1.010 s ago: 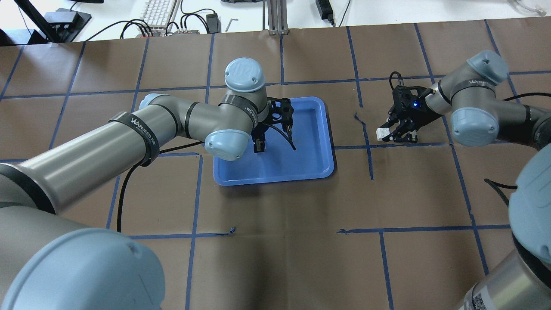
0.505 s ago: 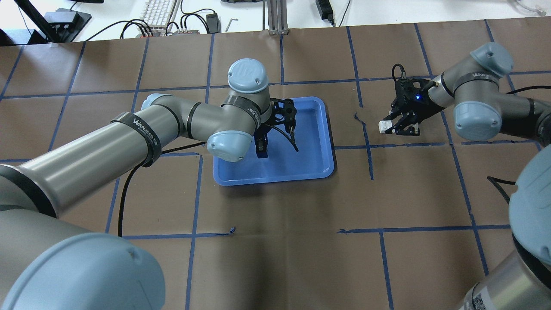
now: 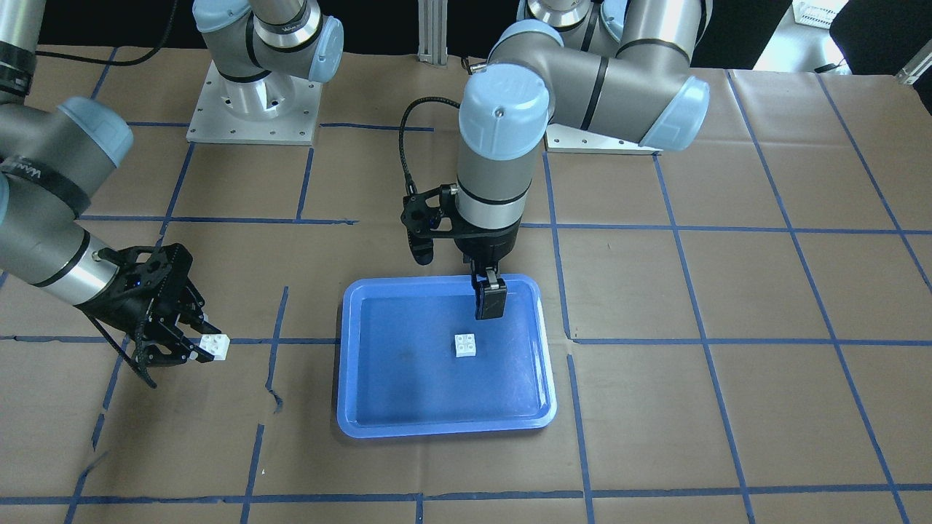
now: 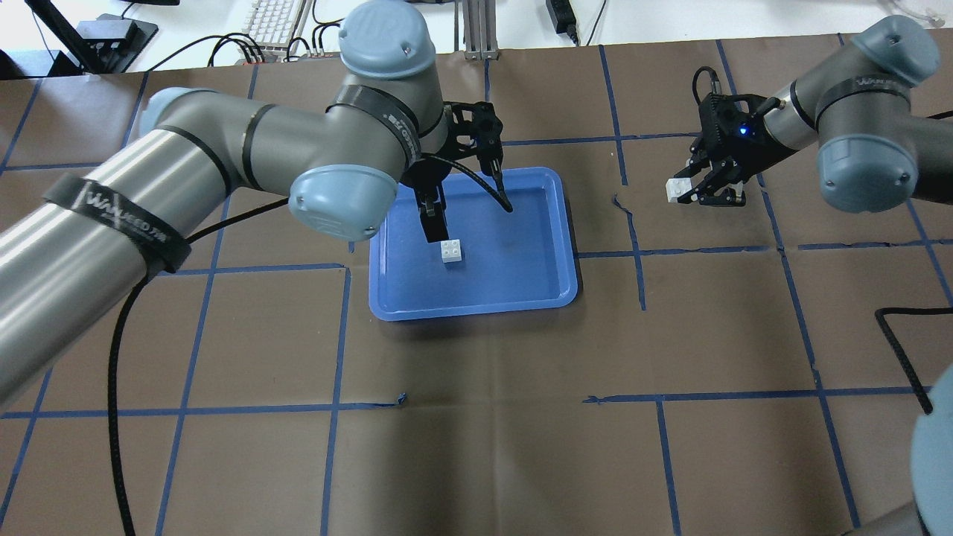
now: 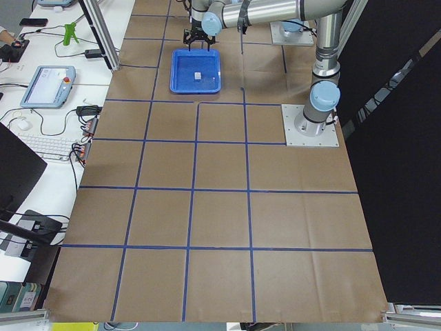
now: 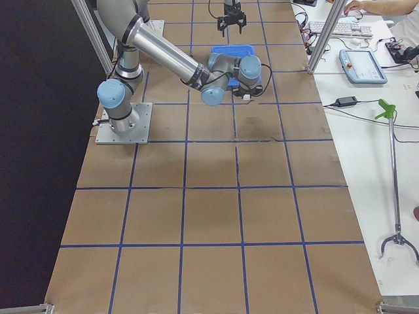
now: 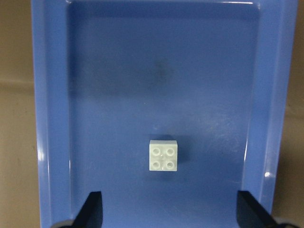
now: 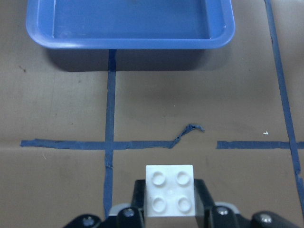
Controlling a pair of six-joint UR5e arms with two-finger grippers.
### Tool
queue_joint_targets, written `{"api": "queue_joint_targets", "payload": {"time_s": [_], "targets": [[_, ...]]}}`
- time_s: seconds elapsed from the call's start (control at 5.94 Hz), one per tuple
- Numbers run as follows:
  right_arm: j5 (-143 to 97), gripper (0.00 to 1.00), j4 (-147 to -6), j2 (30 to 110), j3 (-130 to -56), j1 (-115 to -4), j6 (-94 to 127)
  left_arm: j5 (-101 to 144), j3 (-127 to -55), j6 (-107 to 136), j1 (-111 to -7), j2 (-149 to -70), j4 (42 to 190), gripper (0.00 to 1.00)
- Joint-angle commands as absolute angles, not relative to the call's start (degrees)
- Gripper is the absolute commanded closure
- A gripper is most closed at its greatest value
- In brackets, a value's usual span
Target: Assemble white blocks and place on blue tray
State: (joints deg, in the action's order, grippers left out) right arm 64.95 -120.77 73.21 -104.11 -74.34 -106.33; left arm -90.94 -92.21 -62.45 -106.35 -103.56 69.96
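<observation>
The blue tray (image 4: 476, 311) lies at the table's middle. One white block (image 4: 451, 251) lies studs up on the tray's floor, and it also shows in the front view (image 3: 464, 345) and the left wrist view (image 7: 164, 156). My left gripper (image 7: 170, 214) hangs above it, open wide and empty, with one of its fingers (image 4: 432, 221) just beyond the block. My right gripper (image 4: 689, 192) is to the right of the tray, shut on the second white block (image 4: 677, 189), which it holds studs up above the paper (image 8: 170, 191).
Brown paper with a blue tape grid covers the table, with a torn tape end (image 4: 622, 202) between the tray and my right gripper. My left arm's wrist (image 4: 335, 205) hangs over the tray's left edge. A keyboard (image 4: 275, 18) and cables lie beyond the far edge.
My left gripper has risen from the tray floor, and a white block now shows lying there. My right gripper has lifted its white block up.
</observation>
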Motion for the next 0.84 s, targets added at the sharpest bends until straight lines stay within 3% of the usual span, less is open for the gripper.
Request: {"api": "queue_joint_targets", "payload": {"time_s": [0.0, 0.34, 0.67], "targets": [[62.67, 0.67, -120.93, 74.71, -104.15, -80.55, -99.00, -90.97, -90.27, -57.42, -101.98, -94.87, 83.00, 0.01], [62.40, 0.67, -126.86, 73.84, -104.06, -90.31, -90.66, -90.97, -90.44, -54.24, -97.75, -90.37, 90.34, 0.01], [62.58, 0.67, -136.62, 69.64, -104.06, -96.48, -80.55, -90.79, -90.27, -33.16, -93.88, -90.35, 87.73, 0.01]]}}
